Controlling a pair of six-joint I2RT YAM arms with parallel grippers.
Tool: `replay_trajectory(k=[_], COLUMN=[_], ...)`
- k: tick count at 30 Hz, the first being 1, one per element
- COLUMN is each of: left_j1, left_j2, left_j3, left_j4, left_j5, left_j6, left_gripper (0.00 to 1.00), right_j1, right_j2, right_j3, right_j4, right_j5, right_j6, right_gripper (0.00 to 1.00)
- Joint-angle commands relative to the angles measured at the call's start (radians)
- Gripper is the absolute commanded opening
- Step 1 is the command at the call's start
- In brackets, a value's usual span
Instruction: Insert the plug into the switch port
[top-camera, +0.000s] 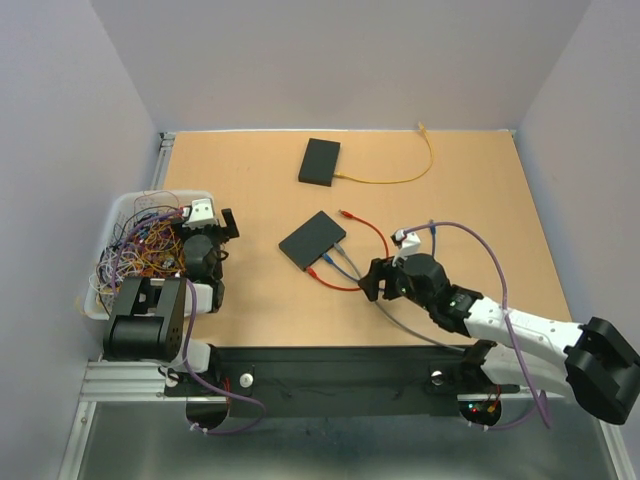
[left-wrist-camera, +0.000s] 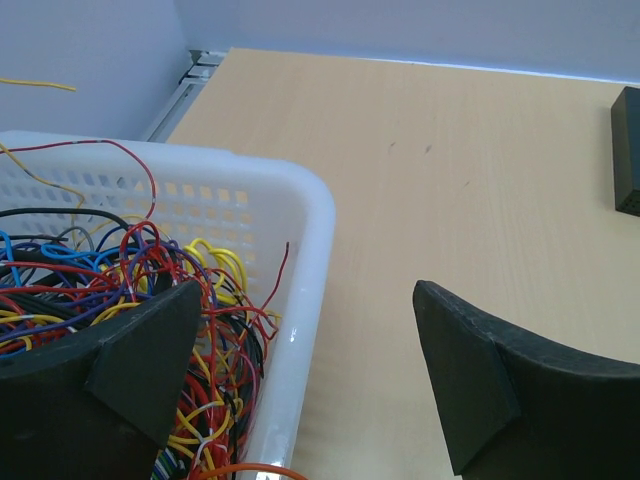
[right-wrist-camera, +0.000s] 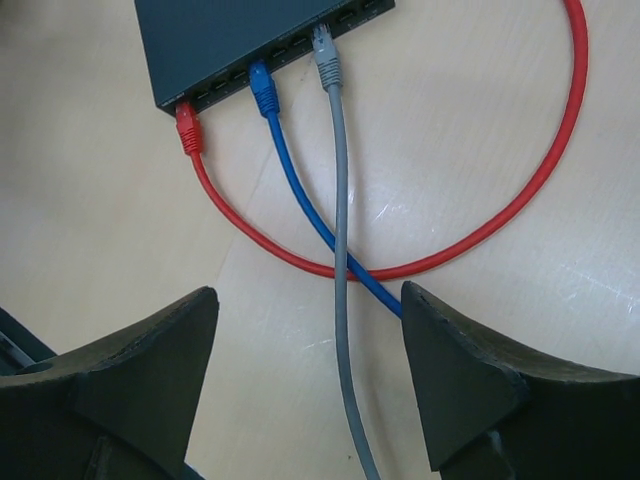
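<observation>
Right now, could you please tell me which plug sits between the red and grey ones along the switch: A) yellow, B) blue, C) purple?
B: the right wrist view shows the blue plug at the switch between the red plug and the grey plug.

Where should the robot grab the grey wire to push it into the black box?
Best on the stiff grey plug right at the switch, not the floppy cable. It lies flat on the table, so the right gripper should probably come down from above, one finger each side. The blue plug sits close beside it, so keep the pinch narrow.
</observation>
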Motion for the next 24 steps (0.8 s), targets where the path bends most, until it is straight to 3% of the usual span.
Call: replay_trajectory(k=[1, 5, 6, 8, 12, 17, 24], left_j1=[0.001, 0.001, 0.002, 0.002, 0.002, 0.002, 0.002], left_j2=[0.007, 0.007, 0.005, 0.005, 0.007, 0.007, 0.005], left_j3=[-0.01, -0.013, -0.013, -0.013, -0.013, -0.013, -0.011], left_j4=[0.214, 0.215, 0.215, 0.215, 0.215, 0.215, 0.215], left_j5=[0.019, 0.019, 0.019, 0.019, 0.019, 0.019, 0.019], left_j6=[0.016, 0.016, 0.016, 0.016, 0.014, 0.016, 0.016], left_gripper=[0.99, 0.99, 0.99, 0.99, 0.99, 0.99, 0.99], right_j1=[0.008, 0.008, 0.006, 0.008, 0.008, 0.028, 0.175], right_j2=[-0.038, -0.031, -0.012, 0.078, 0.222, 0.417, 0.687], right_j3=[0.006, -0.014, -0.008, 0.05, 0.153, 0.28, 0.52], right_j4=[0.085, 0.212, 0.226, 0.206, 0.132, 0.198, 0.197], right_j5=[0.021, -0.136, -0.202, -0.266, -0.221, -0.308, -0.304], right_j6=[-0.068, -0.149, -0.178, -0.181, -0.146, -0.1, -0.111], right_gripper=[0.79, 0.82, 1.0, 1.0, 1.0, 1.0, 0.96])
